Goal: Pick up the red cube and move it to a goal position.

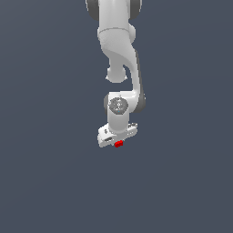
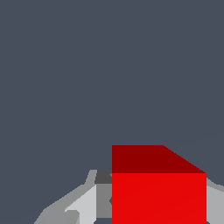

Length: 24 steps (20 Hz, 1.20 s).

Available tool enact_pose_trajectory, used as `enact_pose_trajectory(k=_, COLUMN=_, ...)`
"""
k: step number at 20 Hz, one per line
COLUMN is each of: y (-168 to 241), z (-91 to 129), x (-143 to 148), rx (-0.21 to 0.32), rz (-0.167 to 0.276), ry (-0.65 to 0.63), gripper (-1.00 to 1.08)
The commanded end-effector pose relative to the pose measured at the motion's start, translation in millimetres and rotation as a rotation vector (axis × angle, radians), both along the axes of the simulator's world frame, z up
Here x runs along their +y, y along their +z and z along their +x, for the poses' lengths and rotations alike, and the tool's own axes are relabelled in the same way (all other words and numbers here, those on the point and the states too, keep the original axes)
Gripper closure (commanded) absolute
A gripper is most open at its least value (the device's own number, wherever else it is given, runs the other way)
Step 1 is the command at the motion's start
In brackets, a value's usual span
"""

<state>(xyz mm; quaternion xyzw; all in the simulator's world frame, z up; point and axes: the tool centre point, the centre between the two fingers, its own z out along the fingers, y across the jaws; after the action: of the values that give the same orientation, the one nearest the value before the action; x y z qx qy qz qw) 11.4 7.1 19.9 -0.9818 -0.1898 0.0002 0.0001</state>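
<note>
The red cube (image 1: 119, 144) is small and bright red and sits right under the white gripper (image 1: 117, 141) in the middle of the exterior view. In the wrist view the red cube (image 2: 158, 188) fills the space between the fingers. One grey finger (image 2: 103, 199) presses against one side face, and the other finger (image 2: 215, 201) shows at the opposite face. The jaws are shut on the cube. The fingertips are hidden behind the hand in the exterior view. I cannot tell whether the cube rests on the floor or hangs above it.
The white arm (image 1: 120, 54) comes down from the top of the exterior view. A plain dark grey-blue surface (image 1: 45, 173) lies all around. No goal marker shows.
</note>
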Motion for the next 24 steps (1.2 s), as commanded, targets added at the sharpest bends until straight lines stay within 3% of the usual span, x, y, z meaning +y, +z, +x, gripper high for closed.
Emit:
enact_pose_trajectory(k=1, y=0.4, z=0.1, x=0.1, rx=0.0, rz=0.0, ry=0.0, gripper=1.08)
enact_pose_trajectory(k=13, y=44.4, z=-5.6, x=-9.6, rx=0.0, rz=0.0, ry=0.0, gripper=1.08)
enact_pose_trajectory(k=24, y=154.6, z=-19.0, x=-32.9, rx=0.0, rz=0.0, ry=0.001, gripper=1.08)
